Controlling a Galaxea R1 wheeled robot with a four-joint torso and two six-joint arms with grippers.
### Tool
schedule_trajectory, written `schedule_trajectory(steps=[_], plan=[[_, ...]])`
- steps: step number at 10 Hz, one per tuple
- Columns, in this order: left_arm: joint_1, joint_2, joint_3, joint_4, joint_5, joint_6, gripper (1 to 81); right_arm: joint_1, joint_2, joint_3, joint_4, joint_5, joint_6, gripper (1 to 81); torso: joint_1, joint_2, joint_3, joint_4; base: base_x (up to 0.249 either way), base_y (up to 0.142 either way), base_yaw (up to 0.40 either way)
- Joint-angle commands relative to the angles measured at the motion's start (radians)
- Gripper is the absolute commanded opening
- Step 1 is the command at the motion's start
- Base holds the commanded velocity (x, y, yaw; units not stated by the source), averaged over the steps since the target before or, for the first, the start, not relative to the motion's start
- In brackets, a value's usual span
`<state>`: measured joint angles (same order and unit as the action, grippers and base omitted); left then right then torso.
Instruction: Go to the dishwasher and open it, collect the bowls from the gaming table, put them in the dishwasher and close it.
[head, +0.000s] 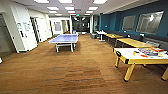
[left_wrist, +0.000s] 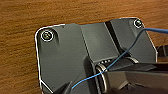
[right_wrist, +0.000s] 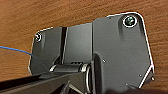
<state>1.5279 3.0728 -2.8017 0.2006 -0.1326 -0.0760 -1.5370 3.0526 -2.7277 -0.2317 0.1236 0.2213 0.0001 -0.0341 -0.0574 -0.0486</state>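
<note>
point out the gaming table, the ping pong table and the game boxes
gaming table (head: 130, 53), head view, bare white top
ping pong table (head: 64, 38), head view, middle of blue top
game boxes (head: 148, 51), head view, top box lid

Gaming table (head: 130, 55), white top, yellow legs, stood at right of frame on brown carpet (head: 75, 72); colourful board-game boxes (head: 150, 51) lay on it near right edge.

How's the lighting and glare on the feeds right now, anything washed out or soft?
Head view: ceiling panels blow out white, the wall frames carry glare, the white-topped gaming table is bright, and the items on it are soft, so the bowls can't be picked out. Left wrist view: evenly lit wood-grain floor, soft. Right wrist view: the floor is similar, warmer.
</note>
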Motion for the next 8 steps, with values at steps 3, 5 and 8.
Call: schedule_trajectory(steps=[3, 5, 8], plan=[[-0.045, -0.005, -0.002, -0.017, 0.042, 0.001, 81.1, 0.044, 0.005, 0.002, -0.015, -0.042, 0.001, 81.1, 0.0, 0.0, 0.0, 0.0, 0.269, 0.0, 0.0], [-0.045, -0.005, -0.002, -0.017, 0.042, 0.001, 81.1, 0.042, 0.008, 0.002, -0.014, -0.042, 0.003, 81.1, 0.0, 0.0, 0.0, 0.0, 0.268, 0.0, 0.0], [-0.045, -0.003, -0.002, -0.015, 0.042, 0.002, 81.1, 0.045, 0.01, 0.002, -0.015, -0.042, 0.001, 81.1, 0.0, 0.0, 0.0, 0.0, 0.269, 0.0, 0.0]])
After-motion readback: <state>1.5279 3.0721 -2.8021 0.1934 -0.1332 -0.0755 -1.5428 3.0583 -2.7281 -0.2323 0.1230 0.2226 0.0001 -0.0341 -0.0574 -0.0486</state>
